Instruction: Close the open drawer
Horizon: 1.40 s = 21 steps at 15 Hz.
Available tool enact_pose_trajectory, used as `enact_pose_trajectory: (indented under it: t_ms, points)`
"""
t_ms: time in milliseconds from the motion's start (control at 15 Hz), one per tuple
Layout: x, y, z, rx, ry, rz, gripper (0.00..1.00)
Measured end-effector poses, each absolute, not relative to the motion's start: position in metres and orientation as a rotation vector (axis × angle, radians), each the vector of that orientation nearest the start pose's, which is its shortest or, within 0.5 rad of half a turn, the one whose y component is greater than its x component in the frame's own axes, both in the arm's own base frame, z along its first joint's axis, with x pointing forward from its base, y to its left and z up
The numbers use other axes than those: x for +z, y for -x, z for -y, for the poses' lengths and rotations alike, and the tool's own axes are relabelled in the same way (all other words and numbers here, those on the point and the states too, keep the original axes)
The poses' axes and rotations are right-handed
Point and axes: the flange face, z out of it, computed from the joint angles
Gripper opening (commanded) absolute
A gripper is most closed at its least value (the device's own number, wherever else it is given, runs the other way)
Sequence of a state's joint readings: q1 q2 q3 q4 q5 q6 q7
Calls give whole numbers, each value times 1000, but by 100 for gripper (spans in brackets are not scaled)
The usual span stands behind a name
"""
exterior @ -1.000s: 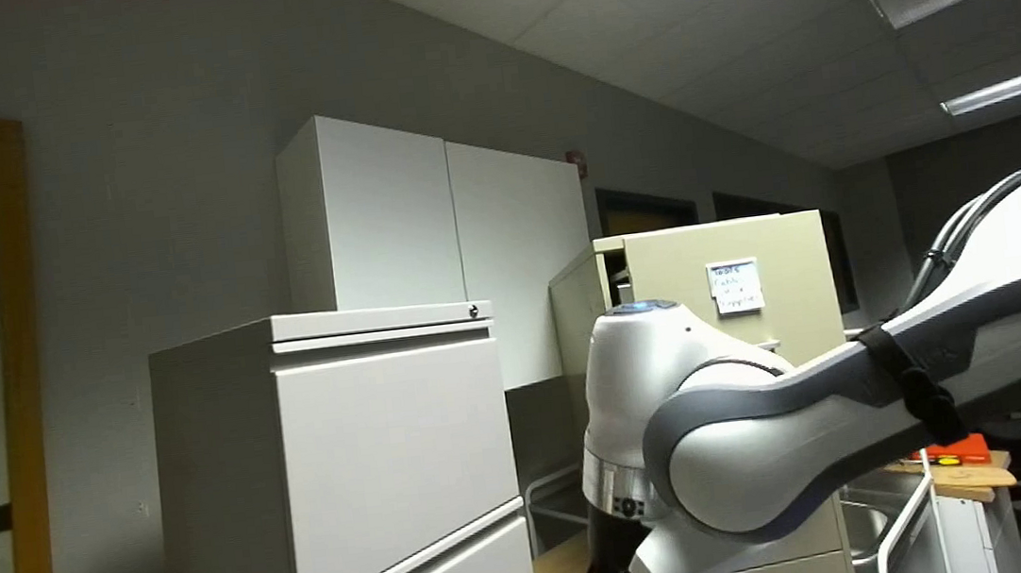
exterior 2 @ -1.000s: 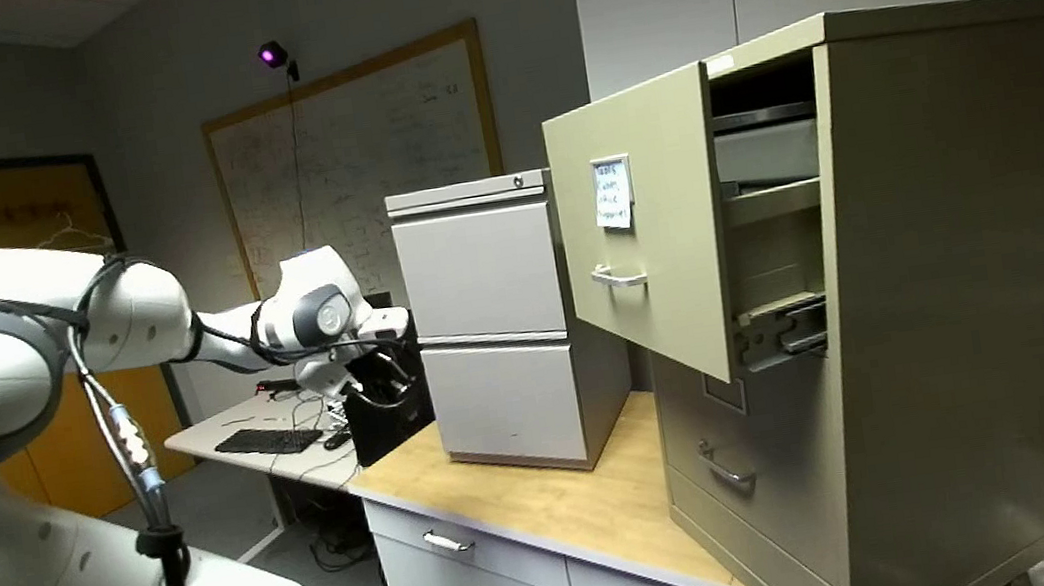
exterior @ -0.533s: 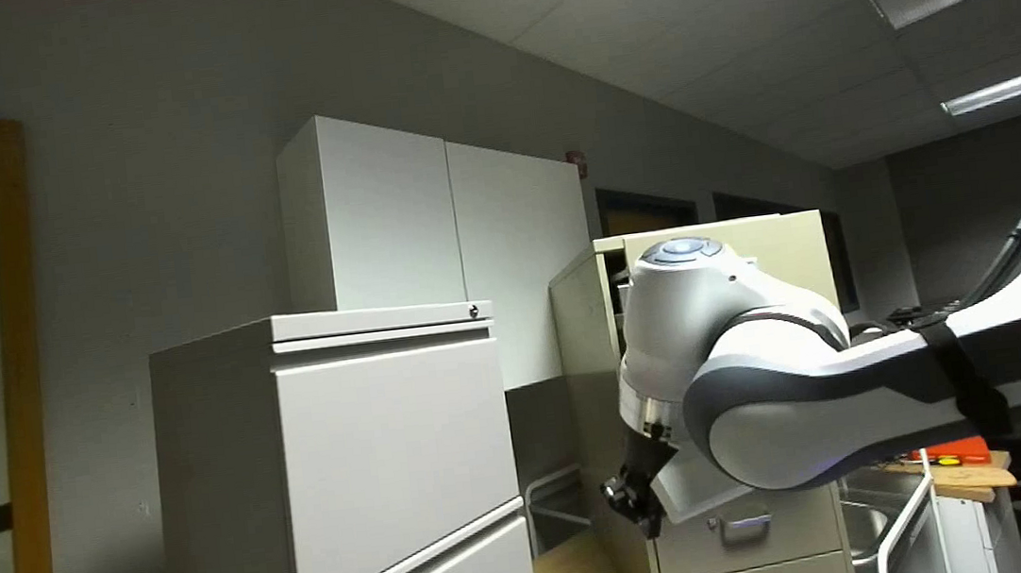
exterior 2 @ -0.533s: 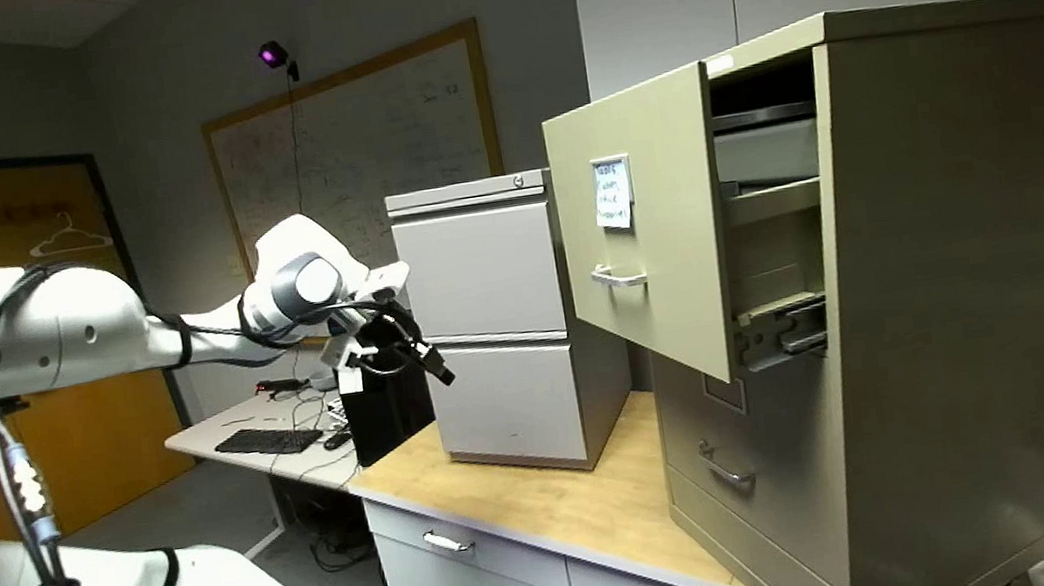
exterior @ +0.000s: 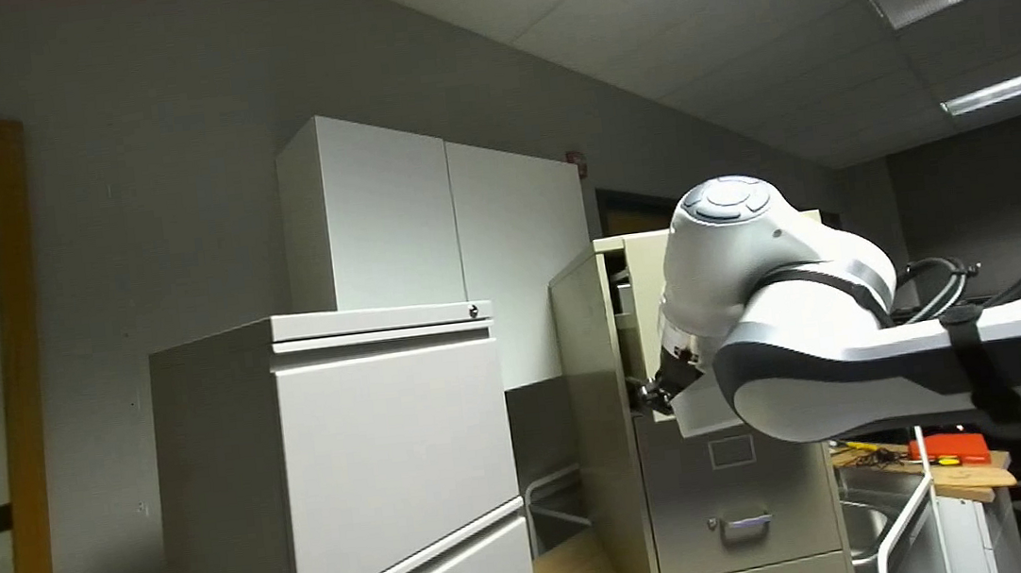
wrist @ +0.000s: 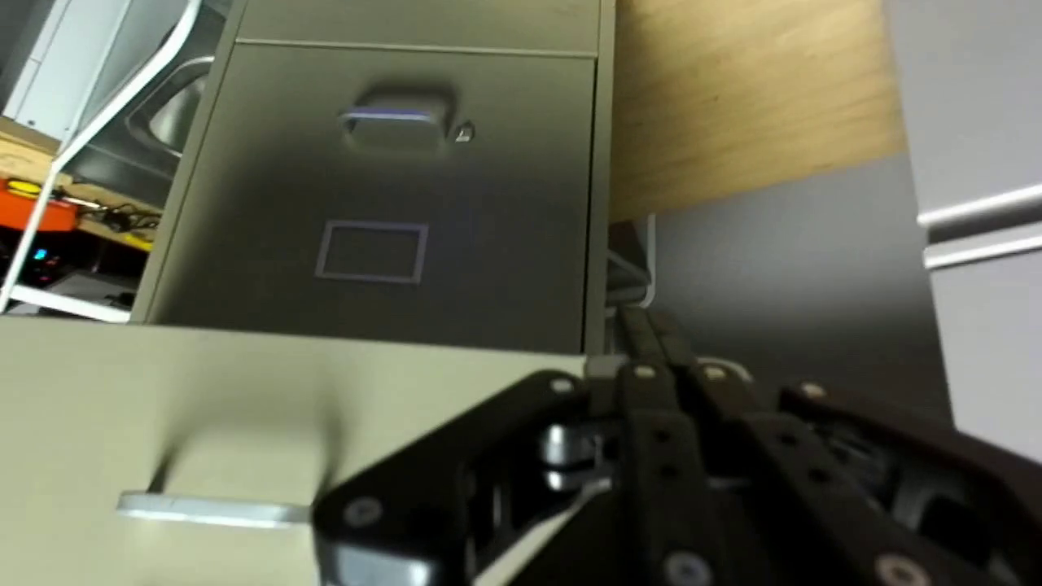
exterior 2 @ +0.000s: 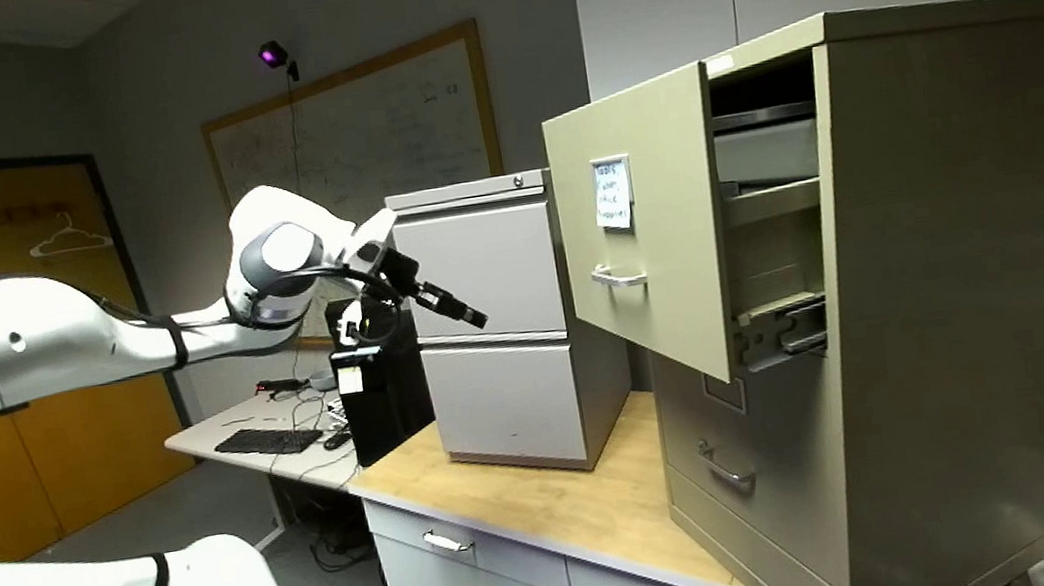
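The drawer (exterior 2: 673,213), top of the beige cabinet, stands pulled out, its flat front carrying a white paper sheet (exterior 2: 612,195) and a metal handle (exterior 2: 621,276). A dark opening and metal slide show behind that front. My gripper (exterior 2: 479,319) points downward to the left of the drawer front in that exterior view, apart from it. In the wrist view the fingers of my gripper (wrist: 647,313) lie together with nothing between them, beside the right edge of the drawer front's pale face. In an exterior view my arm covers most of the drawer (exterior: 648,282).
A pale grey cabinet (exterior 2: 484,273) stands on the wooden counter (exterior 2: 528,494), beside the beige one. Below the drawer is a lower beige drawer (wrist: 488,203) with its own handle (wrist: 395,115). A black computer case (exterior 2: 386,412) is on the desk behind the arm.
My arm has risen and my gripper has swung up and forward, nearer the level of the drawer front. Its fingers have come together. The drawer has not moved.
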State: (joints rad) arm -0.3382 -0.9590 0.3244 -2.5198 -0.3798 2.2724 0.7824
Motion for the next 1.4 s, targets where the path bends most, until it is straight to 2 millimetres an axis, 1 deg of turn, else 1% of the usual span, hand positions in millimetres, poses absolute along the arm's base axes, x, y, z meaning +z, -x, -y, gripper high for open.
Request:
enact_pose_trajectory:
  t_ms: [200, 400, 533, 667, 733, 800, 1133, 1267, 1400]
  points:
    - [660, -323, -17, -1590, 2956, -1204, 0]
    - [682, -326, -17, -1743, 2910, -1296, 0]
    - [690, -330, -17, -1812, 2899, -1333, 0]
    - [694, -339, -18, -1847, 2907, -1339, 0]
    - [693, -344, -14, -1854, 2922, -1332, 0]
    - [689, -350, -4, -1855, 2942, -1325, 0]
    - [659, -386, 61, -1780, 3054, -1277, 0]
    - [648, -399, 83, -1750, 3087, -1282, 0]
    - [646, -407, 89, -1750, 3101, -1280, 0]
